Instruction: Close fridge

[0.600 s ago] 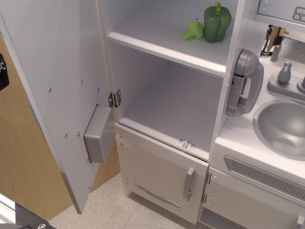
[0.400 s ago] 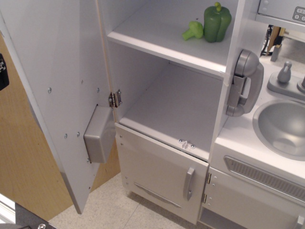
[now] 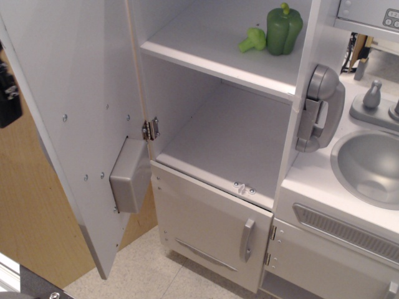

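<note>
Fingers cannot be made out: all we see of our gripper [image 3: 9,93] is a dark piece at the left edge, behind the outer face of the open door [image 3: 75,124], so we cannot tell how far it is open or whether it holds anything. The fridge [image 3: 230,137] fills the middle of the view with that tall door swung wide to the left on its hinge [image 3: 149,129], the grey box [image 3: 129,174] on its inner face turned toward us, and both shelves exposed. To close it well, we judge we should press on the outer face near the free edge, far from the hinge, and sweep along the door's arc until it meets the frame, keeping clear of the edge so nothing gets pinched. A green pepper [image 3: 283,28] and broccoli [image 3: 253,38] sit on the upper shelf, well inside and out of the door's path. Below is the smaller door [image 3: 212,233]; to the right hang a toy phone [image 3: 321,106] and a sink [image 3: 371,165]. Against the earlier frame, the dark piece shows larger and lower, while the door has not moved.
</note>
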Robot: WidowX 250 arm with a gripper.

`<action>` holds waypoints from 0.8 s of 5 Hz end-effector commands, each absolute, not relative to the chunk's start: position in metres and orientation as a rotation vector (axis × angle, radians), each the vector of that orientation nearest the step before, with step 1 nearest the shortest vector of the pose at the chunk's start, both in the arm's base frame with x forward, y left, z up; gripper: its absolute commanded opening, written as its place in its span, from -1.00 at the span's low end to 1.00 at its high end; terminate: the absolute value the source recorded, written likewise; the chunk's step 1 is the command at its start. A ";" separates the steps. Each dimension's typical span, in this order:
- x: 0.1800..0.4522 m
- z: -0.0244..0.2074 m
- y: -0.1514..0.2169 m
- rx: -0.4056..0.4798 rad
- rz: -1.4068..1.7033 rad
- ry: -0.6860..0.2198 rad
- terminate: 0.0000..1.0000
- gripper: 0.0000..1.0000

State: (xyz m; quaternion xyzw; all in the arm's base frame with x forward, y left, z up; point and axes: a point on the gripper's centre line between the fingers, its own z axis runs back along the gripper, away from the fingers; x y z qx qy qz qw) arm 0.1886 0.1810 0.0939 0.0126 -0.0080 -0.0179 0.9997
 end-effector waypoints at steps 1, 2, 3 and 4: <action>0.206 0.101 0.164 0.004 -0.070 -0.026 -1.00 1.00; 0.219 0.099 0.145 -0.027 -0.050 -0.007 -1.00 1.00; 0.235 0.096 0.123 -0.057 -0.024 0.002 -1.00 1.00; 0.254 0.100 0.108 -0.072 0.000 -0.012 -1.00 1.00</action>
